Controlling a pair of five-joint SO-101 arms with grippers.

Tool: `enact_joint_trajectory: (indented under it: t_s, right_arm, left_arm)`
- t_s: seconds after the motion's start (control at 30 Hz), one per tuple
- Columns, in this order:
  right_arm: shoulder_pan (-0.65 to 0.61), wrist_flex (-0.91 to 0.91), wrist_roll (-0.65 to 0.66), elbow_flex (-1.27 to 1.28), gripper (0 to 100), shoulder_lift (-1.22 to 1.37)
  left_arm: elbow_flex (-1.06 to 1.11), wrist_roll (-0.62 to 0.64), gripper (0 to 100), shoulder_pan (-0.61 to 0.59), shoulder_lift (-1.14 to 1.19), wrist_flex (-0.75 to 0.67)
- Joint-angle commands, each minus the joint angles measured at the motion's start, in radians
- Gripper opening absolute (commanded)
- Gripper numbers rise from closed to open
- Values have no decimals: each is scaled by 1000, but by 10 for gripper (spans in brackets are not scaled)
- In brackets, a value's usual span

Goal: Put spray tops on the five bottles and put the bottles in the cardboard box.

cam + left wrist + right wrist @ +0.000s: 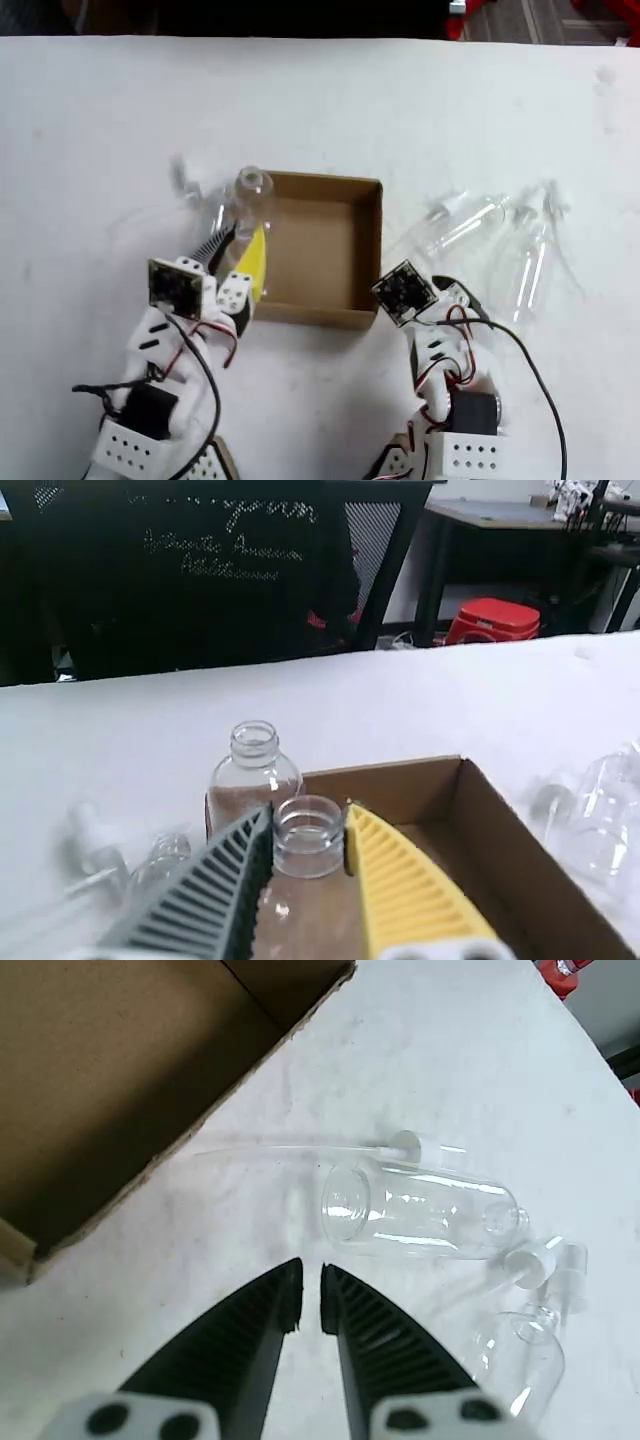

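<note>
Left gripper (pixel 308 820): jaws closed on the neck of an uncapped clear bottle (pixel 306 848), held upright between them. Just beyond the fingertips stands a second bottle (pixel 253 780), also open-necked; whether the two touch cannot be told. The cardboard box (pixel 395 785) opens close on one flank of this gripper, and a spray top (pixel 92 842) lies on the table (pixel 500 700) off the opposite flank. Right gripper (pixel 309 1295): jaws drawn almost together, a slim gap between them and nothing in it, poised over the table outside the box wall. Ahead of its tips a capless bottle (pixel 420 1210) lies on its side, with a loose sprayer (pixel 405 1142) and its long dip tube just past it. Farther off lies a third bottle (pixel 520 1355) with a sprayer head at its neck; seated or merely resting there, it cannot be told. The step in hand is judged to be setting the uncapped bottle down in the box, and the task to be at an early stage. The next move calls for the left gripper to open and let go of the bottle in the box, while the right gripper stays still.
</note>
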Motion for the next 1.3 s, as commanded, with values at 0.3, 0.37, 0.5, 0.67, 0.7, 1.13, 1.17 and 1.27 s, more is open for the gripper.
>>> enact_joint_trajectory:
  t_s: [0.3, 0.37, 0.5, 0.67, 0.7, 1.13, 1.17, 1.27]
  right_arm:
    - [5, 7, 6, 9, 16, -5]
    - [5, 7, 6, 9, 16, -5]
    - [5, 7, 8, 9, 16, -5]
    - [5, 7, 9, 9, 16, -5]
    - [5, 7, 9, 9, 16, -5]
    - [5, 7, 9, 9, 16, -5]
    - [5, 7, 9, 9, 16, -5]
    - [5, 7, 9, 9, 16, -5]
  left_arm:
    - [-5, -43, 24, 2, -18, 91]
    - [-6, -43, 24, 2, -18, 106]
    - [-11, -41, 24, 1, -18, 138]
    - [-11, -41, 24, 1, -18, 137]
    - [-11, -41, 24, 1, -18, 137]
    - [-12, -3, 252, 1, -18, 138]
    - [-12, 3, 252, 1, -18, 138]
    - [-31, 6, 252, 1, -18, 140]
